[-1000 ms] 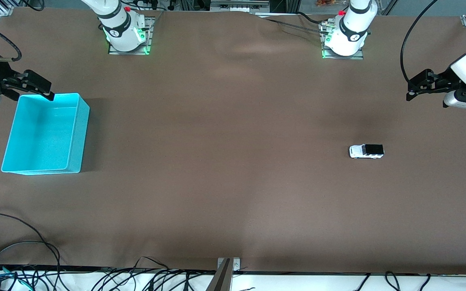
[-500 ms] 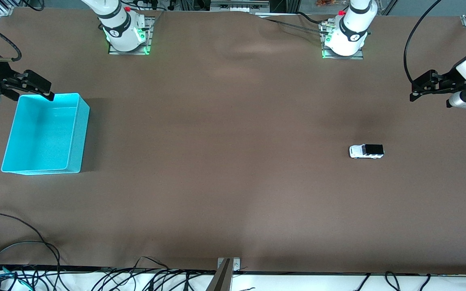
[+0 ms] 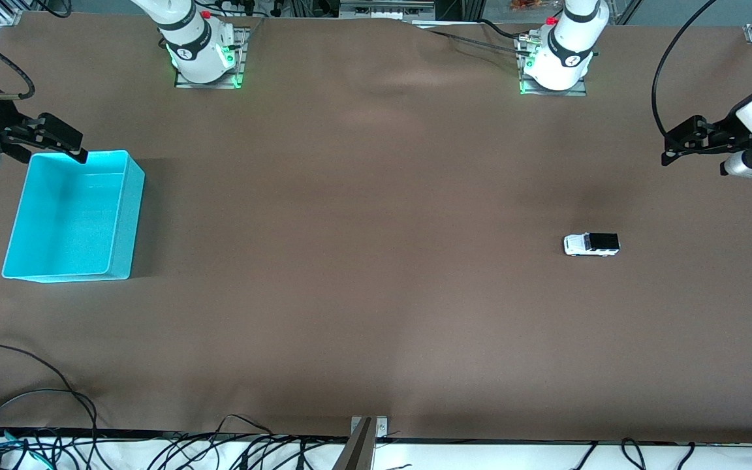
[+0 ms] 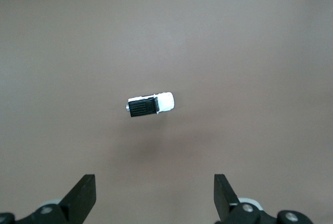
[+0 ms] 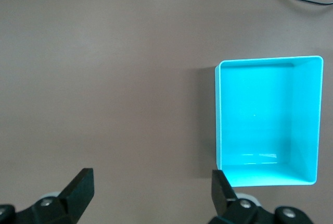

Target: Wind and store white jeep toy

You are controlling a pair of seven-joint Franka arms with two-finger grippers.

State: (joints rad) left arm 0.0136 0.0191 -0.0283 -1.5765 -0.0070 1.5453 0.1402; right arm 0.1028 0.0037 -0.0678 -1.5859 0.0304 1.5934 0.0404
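White with a black rear roof and black wheels, the small boxy white jeep toy [image 3: 591, 244] is sitting on its wheels on the brown cloth-covered table [image 3: 376, 261], toward the left arm's end, at about three o'clock from the table's middle in the front view. Nothing is touching it. The left gripper [image 3: 676, 140] is hanging in the air over the table at that end, at roughly one o'clock from the toy; its fingers [image 4: 83, 195] are standing wide apart and holding nothing. The right gripper [image 3: 56, 138] is hovering over the corner of the empty cyan plastic bin [image 3: 125, 222] at the right arm's end, at nine o'clock, with its fingers [image 5: 80, 187] spread apart and empty as well.
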